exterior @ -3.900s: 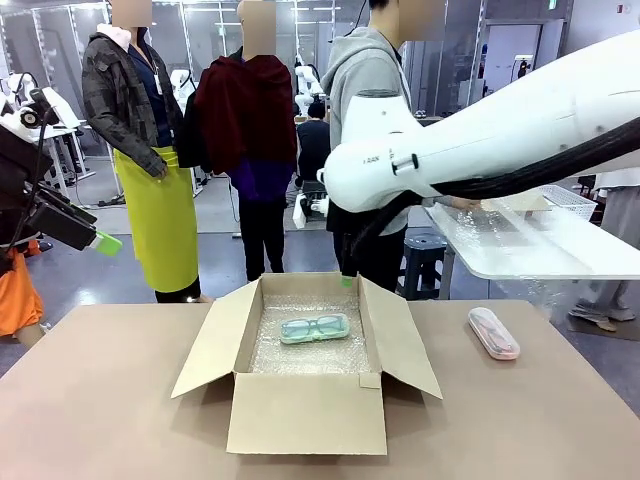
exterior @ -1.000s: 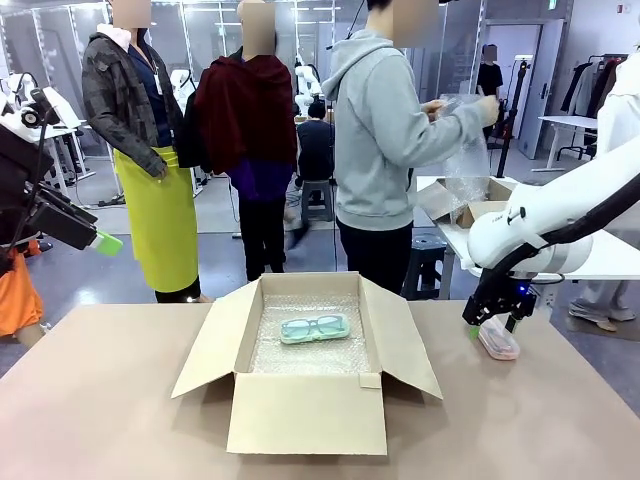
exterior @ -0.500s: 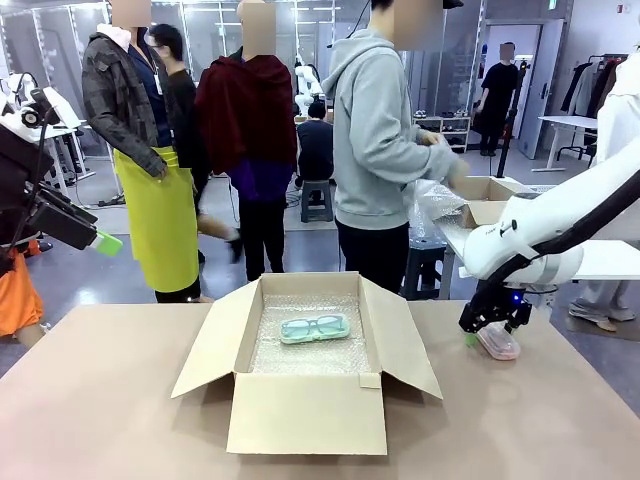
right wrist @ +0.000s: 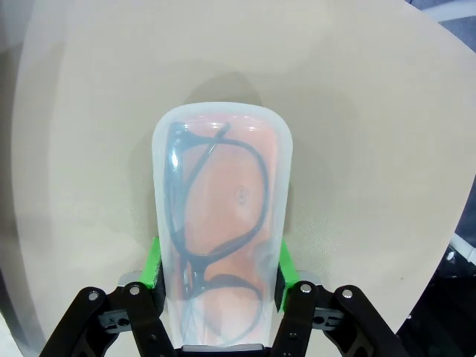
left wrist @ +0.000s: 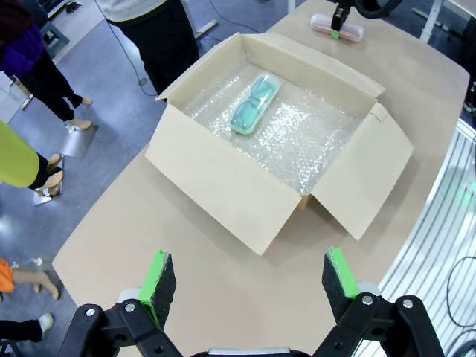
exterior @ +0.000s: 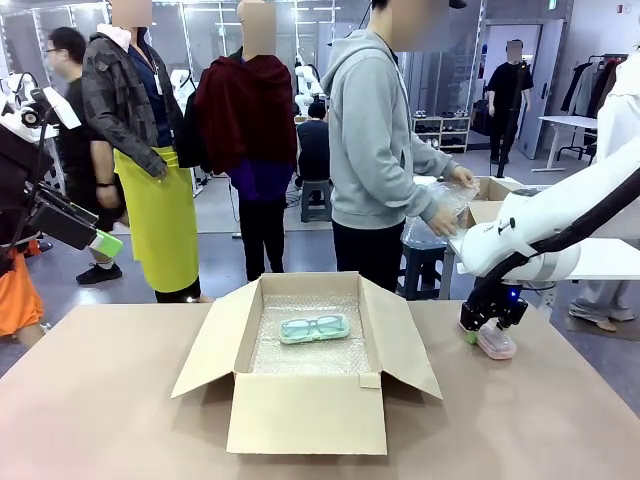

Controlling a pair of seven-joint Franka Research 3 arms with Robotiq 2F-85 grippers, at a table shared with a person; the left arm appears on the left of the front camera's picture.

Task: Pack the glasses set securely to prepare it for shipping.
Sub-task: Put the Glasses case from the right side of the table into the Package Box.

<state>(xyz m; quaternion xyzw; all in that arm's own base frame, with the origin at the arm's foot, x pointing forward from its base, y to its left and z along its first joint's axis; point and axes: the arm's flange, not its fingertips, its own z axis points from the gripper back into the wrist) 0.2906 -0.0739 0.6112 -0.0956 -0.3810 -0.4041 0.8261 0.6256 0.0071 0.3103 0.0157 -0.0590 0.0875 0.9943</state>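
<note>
**A:** What does the right gripper (right wrist: 218,274) have?

**B:** I see it closed on the pale pink case (right wrist: 220,216). The green pads (right wrist: 154,269) press on its two long sides near one end, and the rest of the case reaches forward from the fingers. Dark spectacle frames show through the lid. The case is low on the bench (exterior: 90,400), but I cannot tell if it is lifted off it.

**A:** What stands around it?

**B:** There is bare bench on both sides of the gripper. The cardboard box (exterior: 305,412) stands apart from it, toward the left arm's side, with all flaps open. The nearest flap (exterior: 400,345) rises between the gripper and the inside of the box. The mint-green case (exterior: 314,328) lies inside on the bubble wrap (exterior: 300,358), near the far wall.

**A:** And the other arm?

**B:** The left gripper (left wrist: 249,277) is wide open and holds nothing. It hangs high, with the box well ahead of it and below. Beyond the right gripper, a person in a grey hoodie (exterior: 375,130) stands with hands on another table.
</note>
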